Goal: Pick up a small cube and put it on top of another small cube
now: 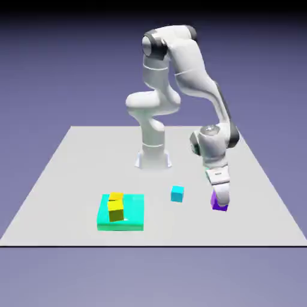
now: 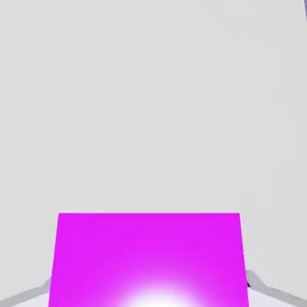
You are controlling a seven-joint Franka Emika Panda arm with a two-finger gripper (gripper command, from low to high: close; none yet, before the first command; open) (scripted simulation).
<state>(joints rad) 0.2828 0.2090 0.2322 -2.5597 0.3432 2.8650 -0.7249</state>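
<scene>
Though the flat teal slab [image 1: 135, 213] sits right up front, lower left in the exterior view, with the front yellow cube [image 1: 116, 213] and the rear yellow cube [image 1: 116, 196] at its left side, all the action is at lower right! Down there, the purple cube [image 1: 219, 207] is clasped in the two-finger gripper [image 2: 149, 286], a fingertip pressed to either side in the hand view. And it's low, at the tabletop [image 1: 180, 231] by the look of it, though whether it quite touches is hard to call. A touch farther back, just right of the lower middle, waits the cyan cube [image 1: 177, 193], its top bare: that's the landing spot! So the grasp is the step in hand, and I'd judge it made. Next up: lift straight, clear the cyan cube's top, swing toward the frame's left, line up square, lower gently and let go. Beyond it all, near the middle, stands the robot's base [image 1: 154, 159].
</scene>
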